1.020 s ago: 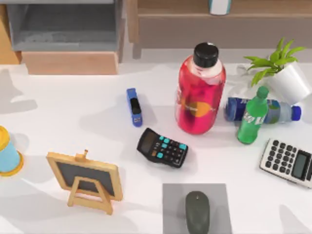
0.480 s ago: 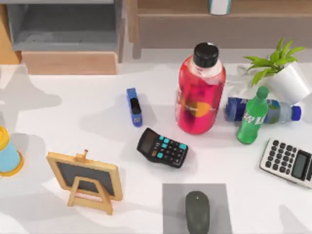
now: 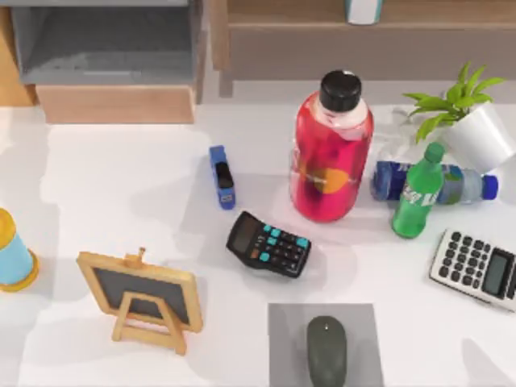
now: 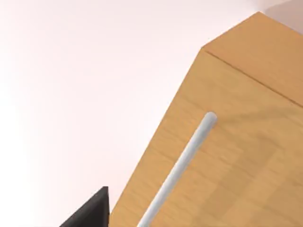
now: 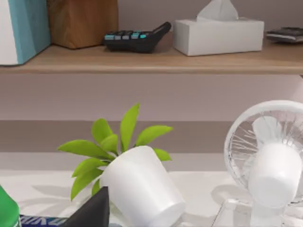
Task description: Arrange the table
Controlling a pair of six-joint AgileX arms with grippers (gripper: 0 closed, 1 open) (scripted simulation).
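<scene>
The table (image 3: 121, 177), a wide white top, spans the whole top view and bears the clutter. It is rigid and smooth, so you do not grip it; judge that things will slide on it easily. At twelve o'clock the tall red bottle (image 3: 330, 157) stands upright, likely heavy and slick: take it round the body. At six o'clock the mouse (image 3: 326, 351) lies on its grey mat (image 3: 282, 339). Whether either gripper is open, you cannot tell.

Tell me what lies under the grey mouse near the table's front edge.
A small grey mat lies flat on the white table under the mouse. The mouse covers the middle of the mat.
</scene>
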